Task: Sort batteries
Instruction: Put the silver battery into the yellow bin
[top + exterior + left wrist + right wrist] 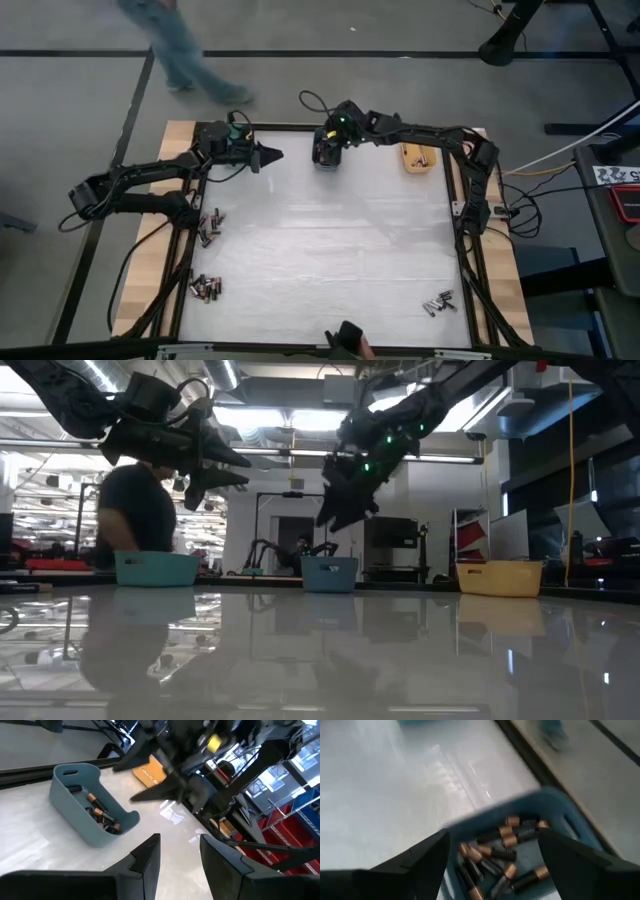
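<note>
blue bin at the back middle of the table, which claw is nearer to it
Right. The right claw hangs directly over the blue bin, fingers spread wide above the batteries inside. The left claw hovers off to the bin's left side, well apart from it.

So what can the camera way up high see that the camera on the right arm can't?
Only the high view shows the loose batteries on the table, the orange bin and the left gripper. The right wrist view looks down into the blue bin, at the copper-banded batteries inside. Both show the right gripper, jaws open above that bin.
</note>
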`<state>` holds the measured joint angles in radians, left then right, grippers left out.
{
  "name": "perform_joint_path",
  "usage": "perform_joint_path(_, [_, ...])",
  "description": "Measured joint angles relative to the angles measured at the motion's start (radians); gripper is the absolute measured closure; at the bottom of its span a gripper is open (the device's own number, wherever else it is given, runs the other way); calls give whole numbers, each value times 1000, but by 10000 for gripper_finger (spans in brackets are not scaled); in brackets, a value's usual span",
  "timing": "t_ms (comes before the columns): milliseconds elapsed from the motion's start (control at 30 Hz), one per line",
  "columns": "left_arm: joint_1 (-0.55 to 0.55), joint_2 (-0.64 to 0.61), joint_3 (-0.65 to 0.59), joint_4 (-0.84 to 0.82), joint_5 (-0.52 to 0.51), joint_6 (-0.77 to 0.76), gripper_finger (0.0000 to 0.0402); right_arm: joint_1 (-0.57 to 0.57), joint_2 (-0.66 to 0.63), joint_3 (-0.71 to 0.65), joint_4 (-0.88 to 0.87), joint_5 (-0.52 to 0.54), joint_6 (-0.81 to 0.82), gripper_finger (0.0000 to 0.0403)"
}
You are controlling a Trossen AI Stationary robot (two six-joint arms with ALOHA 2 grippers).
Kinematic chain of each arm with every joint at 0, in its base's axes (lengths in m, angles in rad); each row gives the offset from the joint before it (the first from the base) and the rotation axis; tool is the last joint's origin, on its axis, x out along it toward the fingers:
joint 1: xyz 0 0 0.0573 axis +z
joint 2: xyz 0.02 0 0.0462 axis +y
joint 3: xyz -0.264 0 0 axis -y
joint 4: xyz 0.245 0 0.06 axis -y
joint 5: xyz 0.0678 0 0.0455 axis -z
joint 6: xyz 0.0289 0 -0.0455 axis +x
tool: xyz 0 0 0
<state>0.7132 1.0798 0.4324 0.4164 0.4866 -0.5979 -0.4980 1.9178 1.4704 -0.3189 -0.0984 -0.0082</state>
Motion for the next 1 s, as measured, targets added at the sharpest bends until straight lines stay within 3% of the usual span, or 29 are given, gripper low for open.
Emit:
perform_joint_path(233, [-40,-66,12,-83,0,8,273,0,-35,145,-163,-195,3,98])
perform_joint_path(400, [-158,-149,43,-358,-33,22,273,11,-38,175,-313,-506,-90,109])
perform_joint_path(467, [-234,-180,54,-494,-62,-6,273,31,-38,175,-372,-581,-167,112])
perform_joint_path(633, [-478,-231,87,-812,-206,-179,273,110,-38,174,-453,-601,-315,113])
perform_joint_path(800, [-704,-233,155,-1098,-379,-360,273,177,-38,174,-440,-601,-343,113])
perform_joint_path(1000, [-816,-233,244,-1481,-627,-587,273,198,-38,174,-440,-601,-221,113])
